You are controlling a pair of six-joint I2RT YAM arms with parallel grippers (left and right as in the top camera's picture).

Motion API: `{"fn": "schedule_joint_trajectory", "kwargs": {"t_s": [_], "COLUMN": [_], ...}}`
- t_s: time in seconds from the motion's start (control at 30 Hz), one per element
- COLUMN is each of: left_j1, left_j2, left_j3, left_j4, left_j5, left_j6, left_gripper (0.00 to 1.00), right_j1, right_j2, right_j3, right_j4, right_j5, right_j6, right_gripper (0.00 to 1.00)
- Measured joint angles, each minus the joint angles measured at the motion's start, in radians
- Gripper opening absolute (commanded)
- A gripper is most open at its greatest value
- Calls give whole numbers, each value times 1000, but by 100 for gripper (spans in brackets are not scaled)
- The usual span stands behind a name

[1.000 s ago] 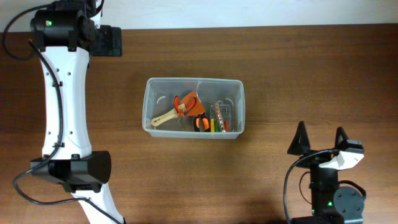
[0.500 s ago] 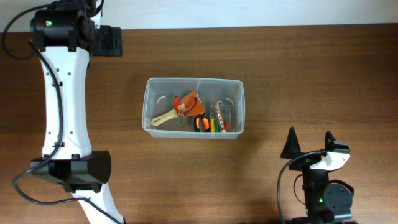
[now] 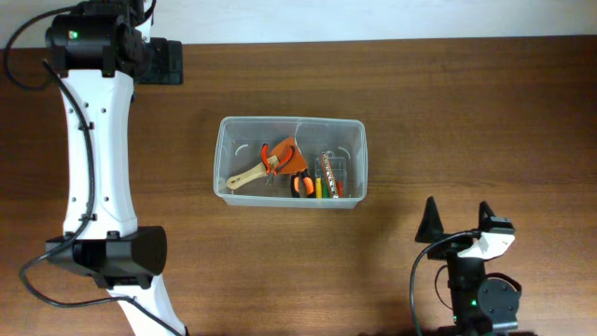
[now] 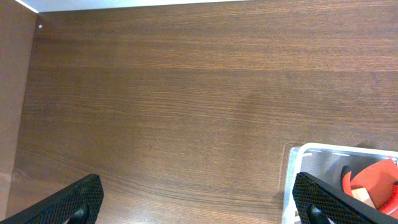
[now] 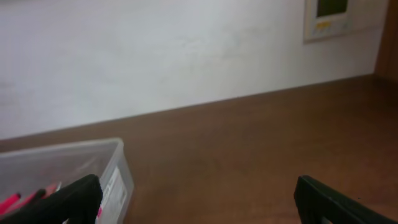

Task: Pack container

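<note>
The clear plastic container (image 3: 290, 161) stands mid-table with hand tools inside: a wooden-handled tool (image 3: 246, 176), orange-handled pliers (image 3: 283, 157) and a small clear case of coloured bits (image 3: 329, 175). Its corner shows in the left wrist view (image 4: 298, 155) and in the right wrist view (image 5: 74, 158). My left gripper (image 4: 199, 202) is open and empty, high over bare table left of the container. My right gripper (image 3: 457, 221) is open and empty at the front right, tips pointing level toward the far edge, also seen in the right wrist view (image 5: 199, 202).
The left arm's white links (image 3: 93, 140) run down the left side of the table. The right arm's base (image 3: 480, 299) sits at the front right edge. A white wall (image 5: 186, 50) lies beyond the table's far edge.
My right gripper has drawn back toward the front edge and slightly left, still open. The left arm and the container have not moved.
</note>
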Motion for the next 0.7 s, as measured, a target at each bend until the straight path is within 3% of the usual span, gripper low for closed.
{"fn": "schedule_joint_trajectory", "kwargs": {"t_s": [0.4, 0.7], "left_j1": [0, 0], "left_j2": [0, 0], "left_j3": [0, 0], "left_j4": [0, 0], "left_j5": [0, 0], "left_j6": [0, 0], "left_gripper": [99, 99], "right_j1": [0, 0], "right_j2": [-13, -13], "right_j3": [-47, -55], "right_j4": [4, 3], "right_j5": [-53, -117], "right_j6": [-52, -225], "right_gripper": [99, 99]}}
